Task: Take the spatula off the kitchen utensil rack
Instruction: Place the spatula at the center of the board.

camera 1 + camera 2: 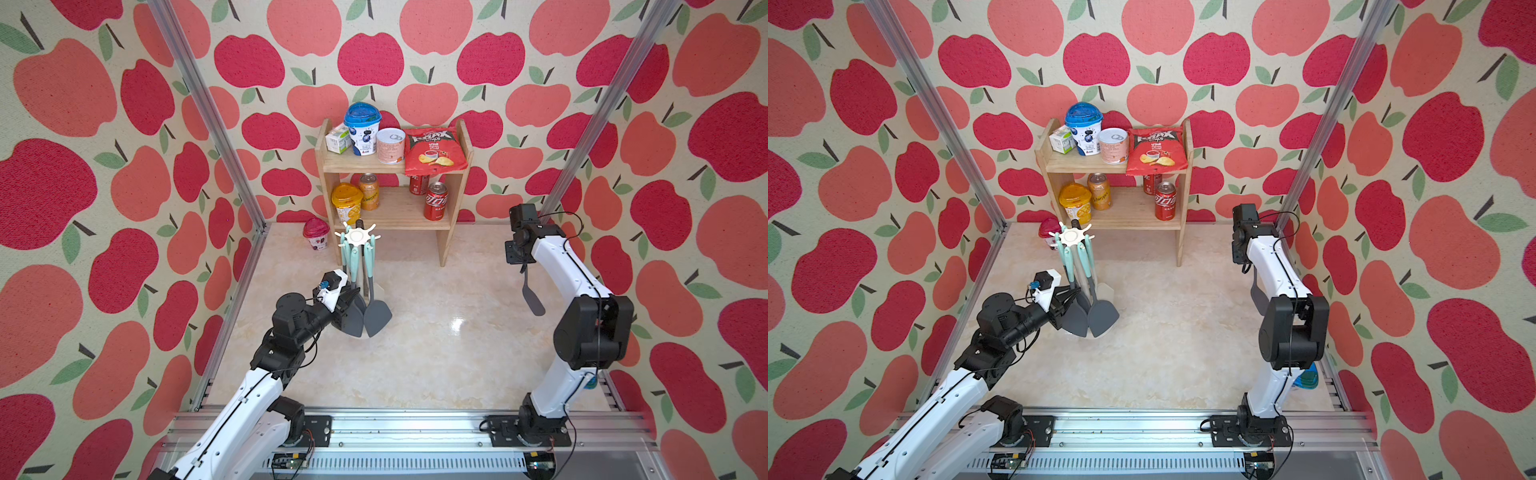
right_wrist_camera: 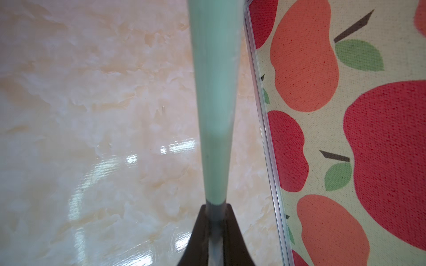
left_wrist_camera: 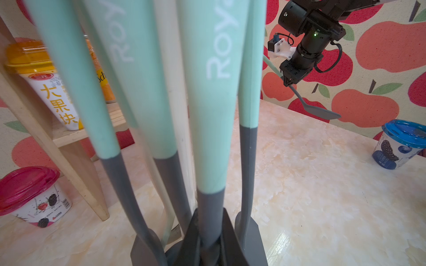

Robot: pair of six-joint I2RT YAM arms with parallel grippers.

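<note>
- The right gripper (image 1: 520, 261) is clenched on the spatula (image 1: 533, 301), about where its teal handle meets the grey neck. The right wrist view shows the dark fingers (image 2: 198, 232) pressed to both sides of it.
- The spatula is off the rack (image 1: 357, 237) and well apart from it. It is in the air above the table (image 1: 436, 353), near the right wall, with its grey blade hanging below the gripper.
- The left gripper (image 1: 348, 296) is clamped on the grey neck of a hung utensil (image 3: 211, 138). This is low on the rack, just above the utensils' blades.
- Other utensils (image 1: 376, 318) with teal handles hang from the rack's white crown, close around the pole (image 3: 170, 92).
- The rack stands at the left back of the table, just in front of the shelf (image 1: 451, 245).
- A pink cup (image 1: 316, 235) sits beside the rack, next to the shelf's left leg.
- The shelf carries cups, cans and a red chip bag (image 1: 434, 151).
- A blue cup (image 3: 401, 147) stands on the table on the right arm's side, near the wall.
</note>
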